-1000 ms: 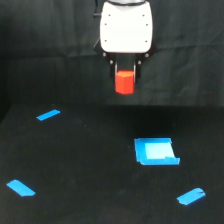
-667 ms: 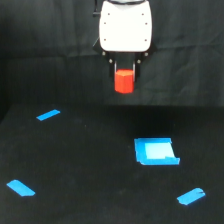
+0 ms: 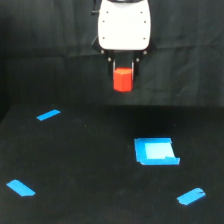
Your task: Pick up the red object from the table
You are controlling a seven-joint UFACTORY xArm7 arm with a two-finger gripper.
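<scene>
Robot jaws (image 3: 123, 75) pinching a small stubby red-orange block (image 3: 123, 80), held in the air above the wide matte black table (image 3: 90, 165).

The dark jaws hang beneath the arm's white housing (image 3: 124, 25), before a black curtain. On the table lie a bright blue flat tray (image 3: 155, 151) toward the exterior view's right and three small blue tape strips (image 3: 48, 115), all well apart from the block.

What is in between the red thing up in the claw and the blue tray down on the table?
Nothing. In the exterior view, only black curtain and bare black table lie between the red object, held in the gripper, and the blue tray.
</scene>
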